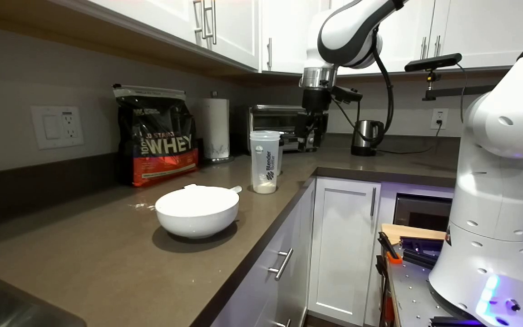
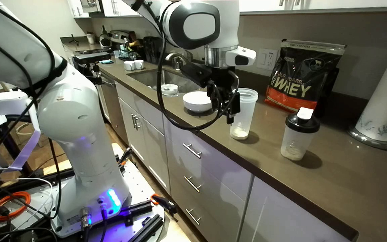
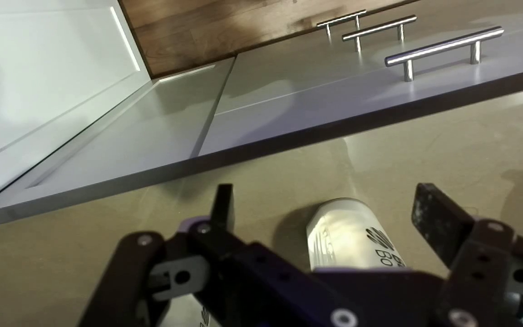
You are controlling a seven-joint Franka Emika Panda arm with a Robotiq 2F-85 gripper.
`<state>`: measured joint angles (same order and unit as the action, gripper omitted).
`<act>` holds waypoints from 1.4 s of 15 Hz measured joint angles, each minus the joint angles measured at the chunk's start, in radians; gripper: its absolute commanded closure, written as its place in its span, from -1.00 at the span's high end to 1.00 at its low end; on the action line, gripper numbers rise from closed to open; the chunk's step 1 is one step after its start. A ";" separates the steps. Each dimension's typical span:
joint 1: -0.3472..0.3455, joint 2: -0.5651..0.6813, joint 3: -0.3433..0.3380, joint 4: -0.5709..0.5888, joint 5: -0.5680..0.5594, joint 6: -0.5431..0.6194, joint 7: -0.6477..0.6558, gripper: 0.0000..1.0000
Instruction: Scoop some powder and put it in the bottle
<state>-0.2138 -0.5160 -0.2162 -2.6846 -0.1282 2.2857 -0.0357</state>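
The gripper (image 3: 326,205) has its two fingers (image 3: 434,218) spread wide, with a big gap in the middle. The clear bottle (image 1: 263,159) stands up straight on the brown counter (image 1: 107,254), near the gripper. In an exterior view there is a bit of space from the gripper to the bottle, so they do not touch. In the wrist view, part of the bottle shows in the gap from finger to finger. The bottle's round top is uncovered, and a thin layer of pale powder (image 2: 239,133) sits at its bottom. A white bowl (image 1: 198,218) is on one side of the bottle. A small pale handle (image 1: 236,189) pokes out past its rim. The inside of the bowl is so bright that I cannot tell how full it is. On the bottle's other side stands another clear cup (image 2: 295,142) with a black lid (image 2: 301,124), with some pale stuff (image 2: 292,153) at the bottom too. A black and red bag (image 1: 159,136) that says WHEY stands by the wall (image 1: 7,77); what is in it is hidden.
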 measured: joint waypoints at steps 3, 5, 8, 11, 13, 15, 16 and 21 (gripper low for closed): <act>0.000 0.000 0.000 0.000 0.000 0.000 0.000 1.00; 0.000 0.000 0.001 0.000 0.000 0.000 0.000 1.00; 0.008 0.000 0.010 0.000 0.001 0.000 0.000 1.00; 0.009 0.000 0.018 0.000 0.001 0.000 0.000 1.00; 0.009 0.000 0.019 0.000 0.001 0.000 0.000 1.00; 0.012 0.000 0.029 0.000 0.001 0.000 0.000 1.00; 0.019 -0.001 0.037 0.000 0.001 -0.001 0.000 1.00; 0.073 -0.014 0.092 -0.010 0.001 -0.028 0.000 1.00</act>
<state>-0.1411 -0.5296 -0.1240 -2.6947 -0.1277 2.2577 -0.0359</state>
